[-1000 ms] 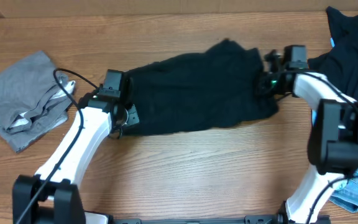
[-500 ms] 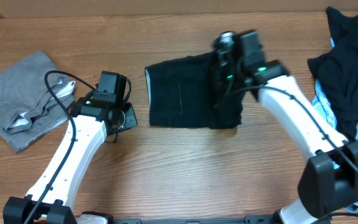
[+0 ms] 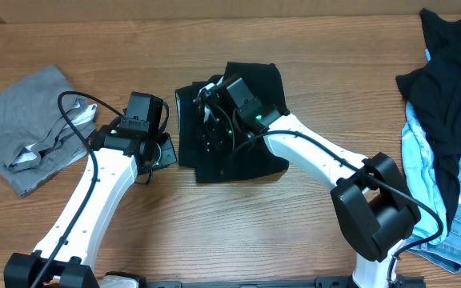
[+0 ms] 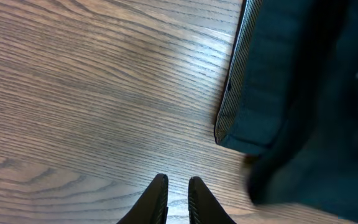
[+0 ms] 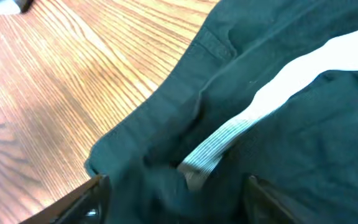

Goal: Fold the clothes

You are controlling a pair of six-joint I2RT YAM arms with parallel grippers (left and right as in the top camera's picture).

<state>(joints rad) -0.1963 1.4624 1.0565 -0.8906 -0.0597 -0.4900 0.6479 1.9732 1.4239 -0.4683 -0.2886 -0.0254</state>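
Wood table [image 3: 294, 232], right claw [image 3: 213, 120] spread — over garment [image 3: 264, 80]

Looks like a robotics lab bench: wood-grain table [image 3: 238, 240], white left arm [image 3: 94, 192] and right arm [image 3: 318, 156] based at the near edge, loose black cable [image 3: 61, 104], grey heap [image 3: 30, 128] left, dark-and-denim heap [image 3: 446, 96] right.

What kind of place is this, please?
Probably a robotics lab bench for laundry folding: two robot arms at a wooden table, a black garment between them, a grey garment and a clothes pile aside.
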